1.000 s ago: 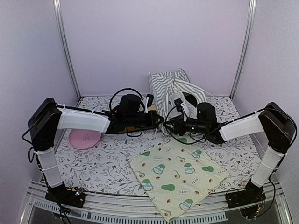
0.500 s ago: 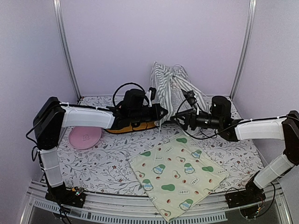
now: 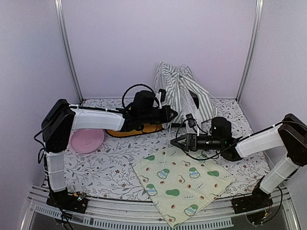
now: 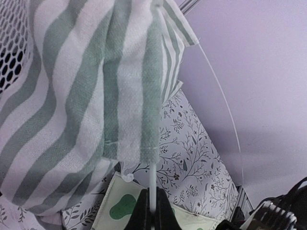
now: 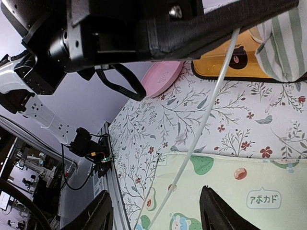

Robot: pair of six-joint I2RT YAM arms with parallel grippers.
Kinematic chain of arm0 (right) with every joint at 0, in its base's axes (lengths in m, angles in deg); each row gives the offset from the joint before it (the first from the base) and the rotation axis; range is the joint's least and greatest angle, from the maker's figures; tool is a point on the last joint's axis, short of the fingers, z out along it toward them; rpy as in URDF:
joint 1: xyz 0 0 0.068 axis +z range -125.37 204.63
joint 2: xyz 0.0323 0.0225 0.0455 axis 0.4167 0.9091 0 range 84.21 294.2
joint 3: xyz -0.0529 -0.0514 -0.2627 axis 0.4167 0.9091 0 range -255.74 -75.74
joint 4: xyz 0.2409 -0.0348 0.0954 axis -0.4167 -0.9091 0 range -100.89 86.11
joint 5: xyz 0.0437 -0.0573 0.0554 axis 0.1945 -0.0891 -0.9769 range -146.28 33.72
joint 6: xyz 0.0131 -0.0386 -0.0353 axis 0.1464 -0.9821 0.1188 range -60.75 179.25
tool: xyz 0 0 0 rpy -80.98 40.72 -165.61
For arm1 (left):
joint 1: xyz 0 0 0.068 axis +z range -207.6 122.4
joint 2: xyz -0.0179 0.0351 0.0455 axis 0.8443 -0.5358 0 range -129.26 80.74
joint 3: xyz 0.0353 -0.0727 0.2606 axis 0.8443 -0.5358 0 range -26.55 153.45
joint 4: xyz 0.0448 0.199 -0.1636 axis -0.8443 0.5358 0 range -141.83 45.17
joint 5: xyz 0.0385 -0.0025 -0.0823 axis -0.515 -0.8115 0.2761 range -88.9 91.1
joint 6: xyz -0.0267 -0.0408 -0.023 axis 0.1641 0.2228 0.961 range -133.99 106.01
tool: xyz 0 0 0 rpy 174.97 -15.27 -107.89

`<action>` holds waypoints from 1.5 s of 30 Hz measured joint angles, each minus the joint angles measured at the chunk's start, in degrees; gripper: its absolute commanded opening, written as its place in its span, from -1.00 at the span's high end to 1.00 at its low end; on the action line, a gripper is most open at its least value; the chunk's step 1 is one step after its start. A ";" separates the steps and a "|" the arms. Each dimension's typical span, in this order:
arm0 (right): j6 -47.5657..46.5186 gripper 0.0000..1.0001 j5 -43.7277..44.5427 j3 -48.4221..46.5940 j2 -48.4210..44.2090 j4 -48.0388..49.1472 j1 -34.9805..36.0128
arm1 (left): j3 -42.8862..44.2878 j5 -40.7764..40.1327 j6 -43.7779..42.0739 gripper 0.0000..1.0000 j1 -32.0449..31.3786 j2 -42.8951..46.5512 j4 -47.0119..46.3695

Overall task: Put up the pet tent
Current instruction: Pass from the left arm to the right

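Pet tent [image 3: 180, 91] at the back of the bench [image 3: 110, 167], partly raised and close against the rear wall, sage-green and white stripes gathered to a peak. Round mesh window [image 4: 12, 52] at the left edge of the left wrist view, striped fabric hanging in folds beside it.

Left fingers [image 4: 142, 213] pressed together on a thin white pole [image 4: 152, 187], pinching it just below the hem of the fabric sleeve from which it emerges. From above, stretched out over the orange double bowl [image 3: 136, 129] to the tent's front left corner.

Right fingers [image 5: 98, 215] spread wide, holding nothing. Hover well above the far edge of the avocado-print mat [image 3: 182, 179], pointing left toward the pole. In the right wrist view, pole slanting down from the left arm's black wrist toward the mat, its lower part showing in the gap between the spread fingers, touching neither. Cannot tell whether its tip rests on the bench.

Pink dish [image 3: 86, 141] on the left side of the bench, near the bowl and well apart from the tent.
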 measured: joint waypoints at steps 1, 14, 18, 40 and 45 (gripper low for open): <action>0.76 -0.22 -0.04 0.00 0.66 0.79 0.31 | 0.59 0.04 0.00 1.00 -0.09 -0.09 0.00; 6.03 0.03 0.33 0.09 7.28 9.86 1.31 | 2.67 0.37 -1.14 1.00 -0.46 -0.17 1.40; 5.46 0.06 0.57 0.09 9.11 10.03 2.95 | 3.72 1.11 -1.11 1.00 -0.48 -0.74 1.79; 5.38 1.00 0.28 1.81 14.12 14.86 5.20 | 4.72 3.04 -1.90 0.63 -0.72 -1.95 1.46; 4.17 1.00 -3.21 1.70 11.76 12.81 5.20 | 0.11 3.43 -4.28 0.24 -0.70 0.04 0.17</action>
